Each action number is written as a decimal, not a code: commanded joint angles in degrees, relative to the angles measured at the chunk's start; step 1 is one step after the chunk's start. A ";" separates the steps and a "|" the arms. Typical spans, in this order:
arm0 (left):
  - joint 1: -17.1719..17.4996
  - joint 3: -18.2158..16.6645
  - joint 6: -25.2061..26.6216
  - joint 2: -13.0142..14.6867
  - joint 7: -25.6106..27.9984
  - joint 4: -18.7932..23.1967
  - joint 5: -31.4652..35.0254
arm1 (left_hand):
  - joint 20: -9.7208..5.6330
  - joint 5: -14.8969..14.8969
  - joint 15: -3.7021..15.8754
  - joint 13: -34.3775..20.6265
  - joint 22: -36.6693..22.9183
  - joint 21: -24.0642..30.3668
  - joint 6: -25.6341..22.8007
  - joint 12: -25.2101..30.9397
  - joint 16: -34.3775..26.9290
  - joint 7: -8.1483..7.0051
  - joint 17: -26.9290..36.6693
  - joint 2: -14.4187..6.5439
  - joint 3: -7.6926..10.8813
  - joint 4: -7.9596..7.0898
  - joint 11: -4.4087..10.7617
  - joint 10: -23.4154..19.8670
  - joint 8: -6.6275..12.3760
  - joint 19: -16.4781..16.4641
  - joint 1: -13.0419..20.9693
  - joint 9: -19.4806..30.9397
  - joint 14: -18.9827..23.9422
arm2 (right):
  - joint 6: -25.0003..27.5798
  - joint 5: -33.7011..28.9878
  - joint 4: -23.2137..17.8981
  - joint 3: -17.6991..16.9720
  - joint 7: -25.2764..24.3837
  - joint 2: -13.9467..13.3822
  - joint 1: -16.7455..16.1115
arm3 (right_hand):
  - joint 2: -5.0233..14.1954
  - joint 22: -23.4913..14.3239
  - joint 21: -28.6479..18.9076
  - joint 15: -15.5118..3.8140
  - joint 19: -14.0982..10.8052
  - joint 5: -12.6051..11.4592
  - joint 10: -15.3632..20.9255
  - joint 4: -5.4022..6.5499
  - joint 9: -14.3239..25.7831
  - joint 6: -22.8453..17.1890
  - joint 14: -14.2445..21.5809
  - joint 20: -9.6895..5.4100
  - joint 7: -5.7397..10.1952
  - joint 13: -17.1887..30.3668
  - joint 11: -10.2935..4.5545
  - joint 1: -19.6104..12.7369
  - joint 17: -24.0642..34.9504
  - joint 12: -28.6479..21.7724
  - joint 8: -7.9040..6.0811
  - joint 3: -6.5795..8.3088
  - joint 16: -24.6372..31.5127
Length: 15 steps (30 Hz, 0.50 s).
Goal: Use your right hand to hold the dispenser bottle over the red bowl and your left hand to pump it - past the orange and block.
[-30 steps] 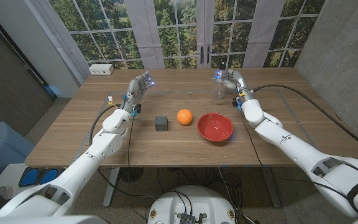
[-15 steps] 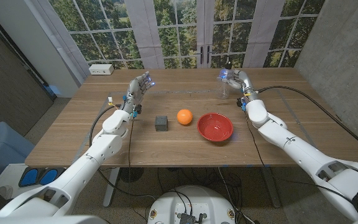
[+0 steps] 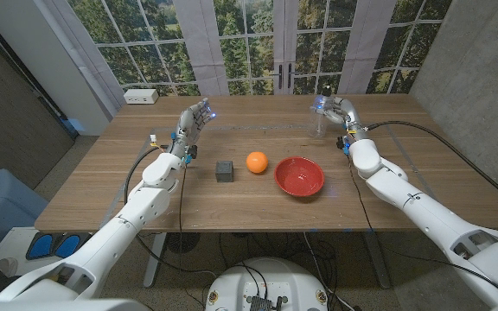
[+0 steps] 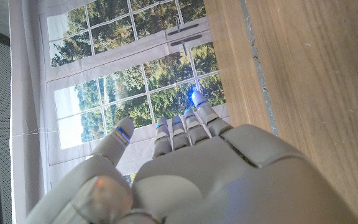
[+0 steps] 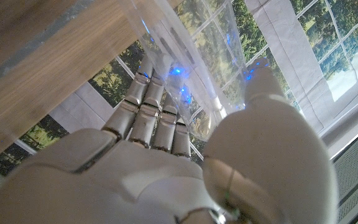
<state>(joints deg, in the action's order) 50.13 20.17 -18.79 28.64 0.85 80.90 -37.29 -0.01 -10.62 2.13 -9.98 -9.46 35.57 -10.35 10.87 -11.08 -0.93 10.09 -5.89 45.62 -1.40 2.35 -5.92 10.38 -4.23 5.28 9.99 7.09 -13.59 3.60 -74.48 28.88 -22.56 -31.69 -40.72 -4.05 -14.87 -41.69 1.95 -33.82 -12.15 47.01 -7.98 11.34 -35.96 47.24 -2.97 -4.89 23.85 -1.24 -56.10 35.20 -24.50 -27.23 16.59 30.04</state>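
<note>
On the wooden table (image 3: 232,203), nearest to the robot, three things stand in a row: the dark grey block (image 3: 224,170) at the left, the orange (image 3: 257,161) just beside it in the middle, and the red bowl (image 3: 299,176) at the right, close to the orange but not touching it. Further away, on the left side, the left hand (image 3: 192,121) is raised above the table with its fingers (image 4: 182,129) straight, slightly apart and holding nothing. On the right side, at the far part of the table, the right hand (image 3: 334,111) grips the clear dispenser bottle (image 3: 322,117); in the right wrist view the transparent bottle (image 5: 185,59) lies between the thumb and the other fingers (image 5: 151,112). The bottle is beyond the red bowl, not over it, and I can read no label or writing on it. At the far left edge of the table lies a white box (image 3: 141,96), and its writing is too small to read
</note>
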 commanded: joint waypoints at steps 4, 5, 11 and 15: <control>0.02 0.18 0.60 0.30 -0.19 0.83 0.12 | -0.08 -0.17 0.81 -0.25 -0.21 -0.18 -0.39 0.21 0.21 0.09 0.02 -3.00 0.31 0.03 -0.01 -0.73 0.26 -0.78 -0.76 0.23 0.64 | 2.06 -0.39 -5.14 -1.46 -0.41 -2.62 -2.92 | 11.14 0.12 -0.69 -15.19 0.72 -0.44 10.24 0.10 0.15 -19.75 11.31 -7.74 14.51 0.44 -9.95 -10.66 0.40 0.38 0.21 -0.53 -0.61; 0.03 0.12 0.50 0.19 -0.13 0.79 0.03 | -0.08 -0.17 0.84 -0.25 -0.21 -0.24 -0.38 0.20 0.22 0.08 0.00 -3.00 0.33 0.08 0.09 -0.71 0.26 -0.76 -0.75 0.23 0.66 | 2.86 -0.03 -5.89 -1.60 0.05 -2.88 -3.13 | 11.12 0.16 -0.75 -15.07 1.01 -0.49 10.05 0.22 0.16 -19.61 10.99 -7.81 14.62 0.50 -9.92 -10.52 0.36 0.52 0.33 -0.64 -0.91; -0.09 -0.26 1.49 0.59 -0.44 1.19 -0.87 | -0.06 -0.17 0.78 -0.25 -0.21 -0.37 -0.39 0.20 0.22 0.05 0.01 -3.00 0.34 0.06 -0.07 -0.72 0.25 -0.84 -0.82 0.23 0.69 | 0.66 -0.91 -5.52 -1.69 -0.66 -2.82 -3.52 | 11.24 0.34 -1.09 -15.14 1.68 -0.83 9.74 0.37 0.21 -19.52 10.20 -8.04 15.03 0.75 -9.94 -10.52 0.35 0.84 0.62 -0.85 -1.77; -0.09 -0.52 2.39 1.13 -0.24 2.06 -1.16 | -0.06 -0.17 0.80 -0.25 -0.22 -0.44 -0.41 0.21 0.23 0.08 0.00 -2.99 0.36 0.10 -0.05 -0.77 0.25 -0.90 -0.84 0.23 0.72 | 0.01 -1.49 -5.25 -1.68 -0.69 -2.93 -3.52 | 11.36 0.43 -1.34 -15.29 1.73 -1.00 9.76 0.30 0.22 -19.68 10.32 -8.06 15.02 0.86 -9.97 -10.76 0.50 0.93 0.67 -0.88 -1.85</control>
<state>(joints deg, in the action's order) 50.22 20.18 -18.12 28.98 0.64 81.72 -37.40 0.10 -10.62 1.94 -9.99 -9.46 35.20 -10.35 10.87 -11.08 -0.93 10.10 -5.81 45.62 -1.40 2.35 -5.92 10.38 -4.74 4.91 9.99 7.28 -12.18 3.26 -78.79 27.61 -22.99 -33.83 -43.27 -4.05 -14.27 -42.56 2.06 -32.49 -12.53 47.02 -7.75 11.33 -36.19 48.15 -2.87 -5.12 24.52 -1.24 -56.10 35.55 -23.68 -26.72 15.88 28.53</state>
